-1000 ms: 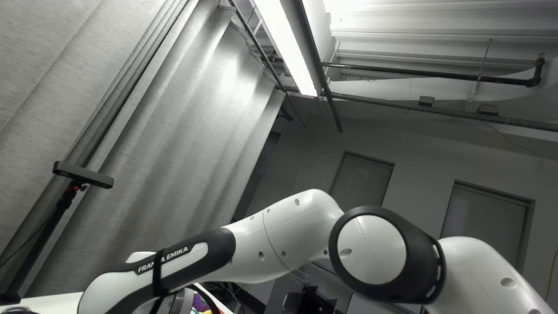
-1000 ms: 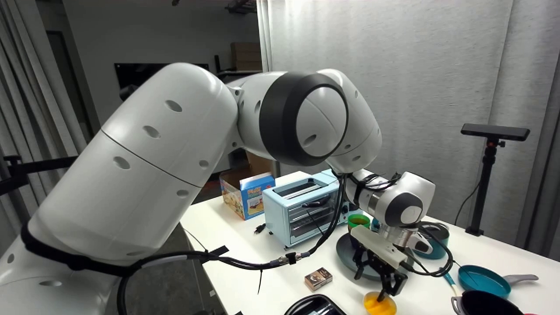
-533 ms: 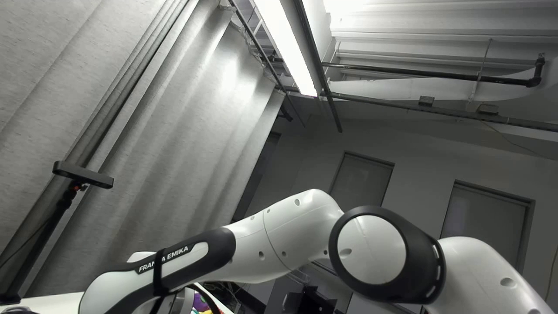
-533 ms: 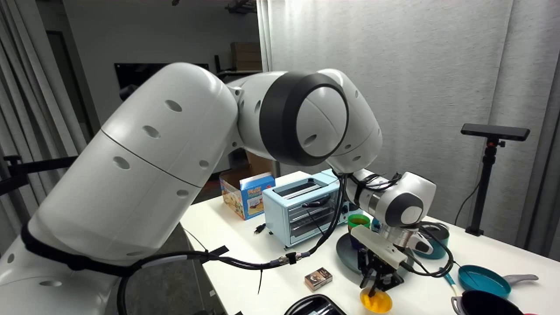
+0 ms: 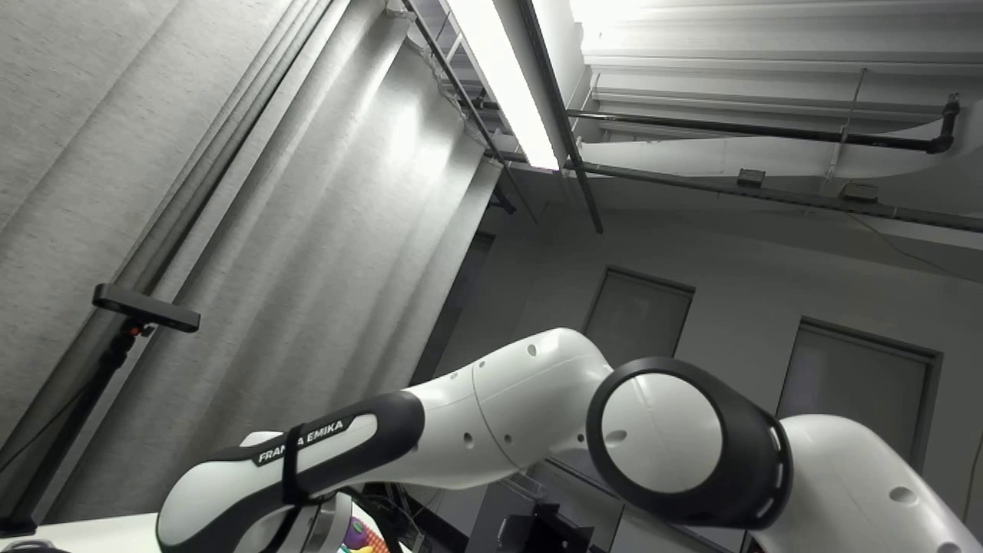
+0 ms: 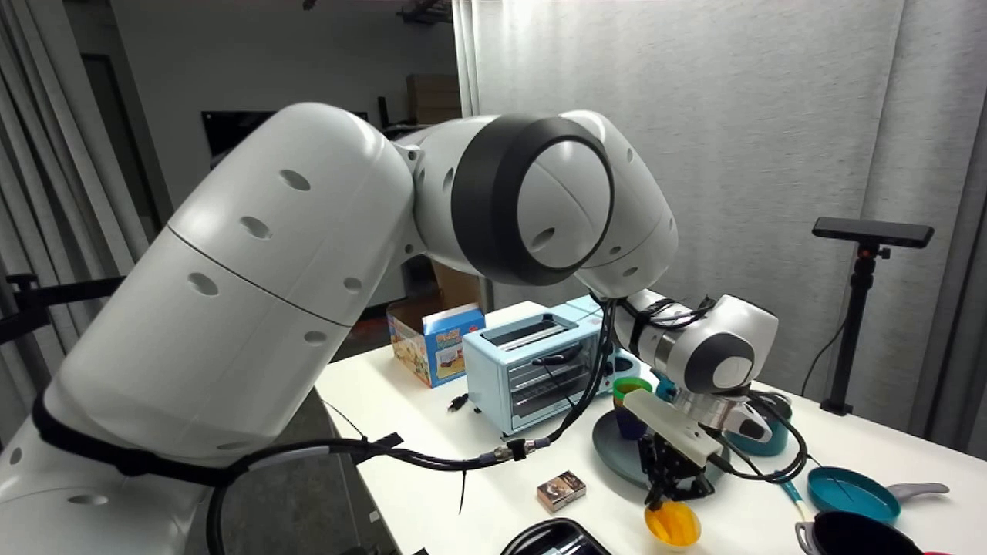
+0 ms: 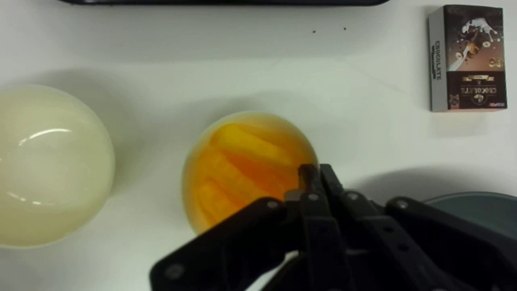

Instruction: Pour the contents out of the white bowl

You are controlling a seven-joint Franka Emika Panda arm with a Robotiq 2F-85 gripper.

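In the wrist view the white bowl (image 7: pixel 262 117) shows from above, holding yellow and orange strips (image 7: pixel 232 173). My gripper (image 7: pixel 319 169) pinches its rim on the side toward the grey plate, one finger inside and the other outside. The jaws are closed together with only the thin wall between them. An exterior view shows the same white bowl (image 6: pixel 678 548) under the gripper (image 6: pixel 656 505), slightly tilted; whether it is clear of the table I cannot tell. The gripper is out of sight in an exterior view that shows mostly the arm (image 5: pixel 522 407).
An empty cream bowl (image 7: pixel 52 173) stands beside the held one. A chocolate box (image 6: pixel 560 491), a black tray (image 6: pixel 532 539), a grey plate (image 6: pixel 613 455) with a cup stack (image 6: pixel 631 420), a teal pan (image 6: pixel 852 493) and a blue toaster oven (image 6: pixel 532 378) surround the gripper.
The fingers have come together from wide apart onto the bowl's rim. Between half a second ago and now, the arm and bowl have shifted a little up and to the right in an exterior view.
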